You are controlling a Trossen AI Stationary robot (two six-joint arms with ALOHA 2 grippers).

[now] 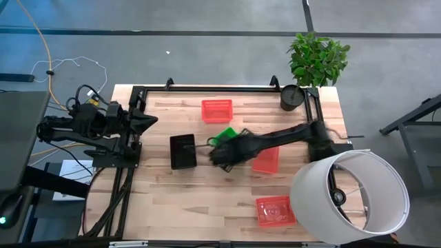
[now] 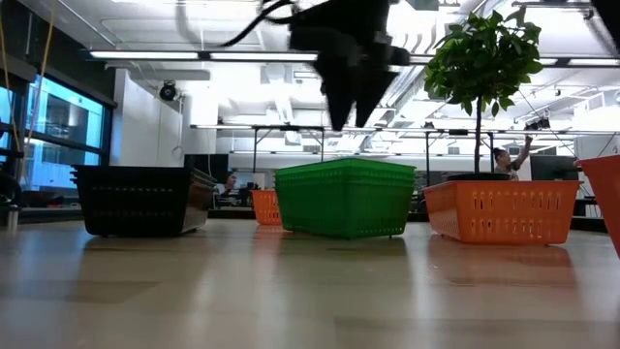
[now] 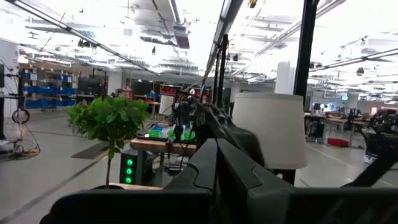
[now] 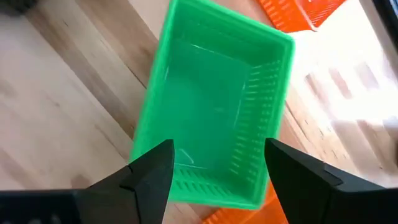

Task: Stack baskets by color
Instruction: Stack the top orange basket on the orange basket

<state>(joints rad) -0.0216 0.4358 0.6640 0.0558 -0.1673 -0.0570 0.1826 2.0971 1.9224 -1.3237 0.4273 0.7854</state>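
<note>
Above the green basket (image 4: pixel 214 112) near the table's middle, the right gripper (image 4: pixel 217 171) hangs with fingers spread, empty; a crooked descent could knock its rim into the red basket (image 1: pixel 266 159) beside it.

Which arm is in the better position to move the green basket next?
The right arm, probably. Its open right pincer hangs directly above the green basket at the table's middle. The left pincer is shut and waits at the table's left edge, away from every basket.
</note>
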